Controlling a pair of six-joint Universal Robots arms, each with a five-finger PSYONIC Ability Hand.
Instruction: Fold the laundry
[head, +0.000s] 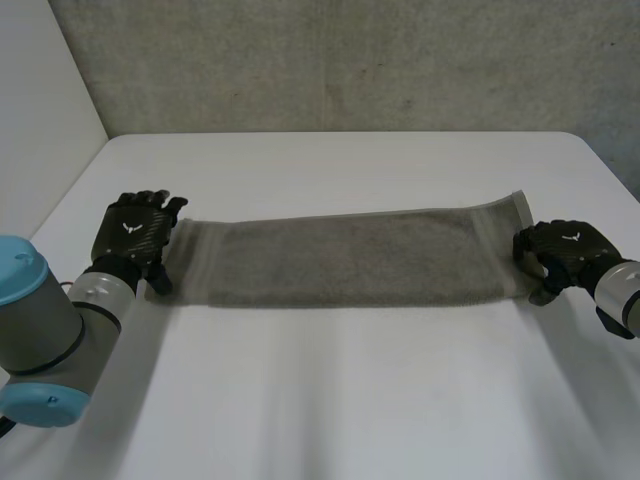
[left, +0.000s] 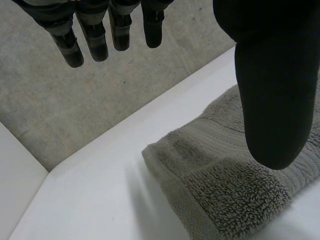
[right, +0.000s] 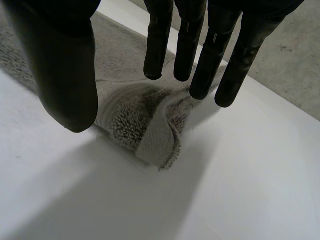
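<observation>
towel (head: 350, 260) (long strip) on table (head: 330, 400)

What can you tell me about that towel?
The towel is grey-brown terry with a flat woven band near each end. It lies stretched as a long strip across the white table. The left hand is open at one end, the right hand partly closed at the other, where a corner curls up.
</observation>
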